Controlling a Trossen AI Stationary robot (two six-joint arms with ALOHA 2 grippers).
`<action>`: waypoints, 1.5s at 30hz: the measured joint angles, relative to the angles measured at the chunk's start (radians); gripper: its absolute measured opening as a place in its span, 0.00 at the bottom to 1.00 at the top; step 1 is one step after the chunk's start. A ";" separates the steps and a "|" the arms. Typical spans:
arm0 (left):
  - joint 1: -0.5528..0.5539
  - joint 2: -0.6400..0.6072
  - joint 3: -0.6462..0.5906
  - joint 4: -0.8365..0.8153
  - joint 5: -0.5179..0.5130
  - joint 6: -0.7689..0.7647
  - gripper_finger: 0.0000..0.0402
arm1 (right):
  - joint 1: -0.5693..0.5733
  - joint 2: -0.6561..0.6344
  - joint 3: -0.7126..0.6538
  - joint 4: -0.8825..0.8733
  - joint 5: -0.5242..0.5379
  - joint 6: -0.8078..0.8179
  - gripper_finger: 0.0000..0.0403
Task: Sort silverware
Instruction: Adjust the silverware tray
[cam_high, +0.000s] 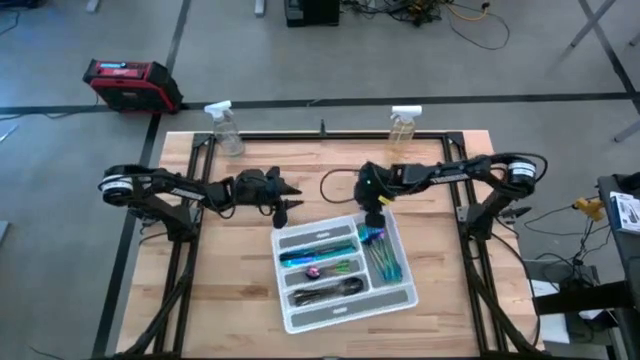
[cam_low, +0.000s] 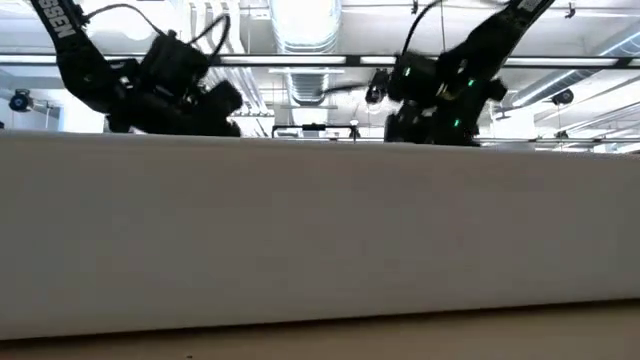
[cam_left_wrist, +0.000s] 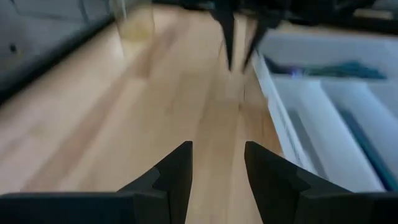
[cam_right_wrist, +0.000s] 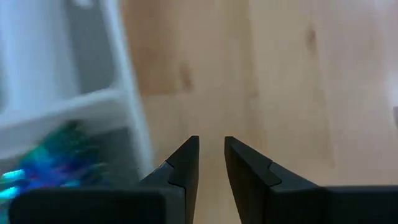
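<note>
The silverware lies in a white divided tray (cam_high: 405, 296) at the table's middle. Teal pieces (cam_high: 320, 250) fill a far compartment, teal and blue ones (cam_high: 381, 256) the right one, and dark ones (cam_high: 325, 290) a near one. A magenta piece (cam_high: 313, 271) lies between them. My left gripper (cam_high: 291, 207) hovers open over bare wood just left of the tray's far corner; its fingers stand apart in the left wrist view (cam_left_wrist: 217, 158). My right gripper (cam_high: 373, 218) hangs over the tray's far rim, pointing down and empty, its fingers (cam_right_wrist: 211, 149) narrowly open. Teal silverware (cam_right_wrist: 53, 165) shows beside it.
Two clear spray bottles (cam_high: 226, 130) (cam_high: 404, 126) stand near the table's far edge. A black cable (cam_high: 335, 182) loops in the air left of the right gripper. A red case (cam_high: 130, 82) sits on the floor beyond. In the low view the tray's white wall (cam_low: 320, 230) blocks the table.
</note>
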 joint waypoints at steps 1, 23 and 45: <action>0.001 -0.022 0.000 0.000 0.000 0.000 0.33 | 0.013 -0.030 -0.006 0.004 0.000 0.024 0.17; -0.280 -0.352 -0.234 0.011 -0.131 -0.121 0.33 | 0.232 -0.451 -0.400 0.260 -0.035 0.213 0.18; -0.311 0.005 -0.134 -0.010 -0.150 -0.210 0.32 | 0.154 -0.107 -0.221 0.335 0.011 0.110 0.10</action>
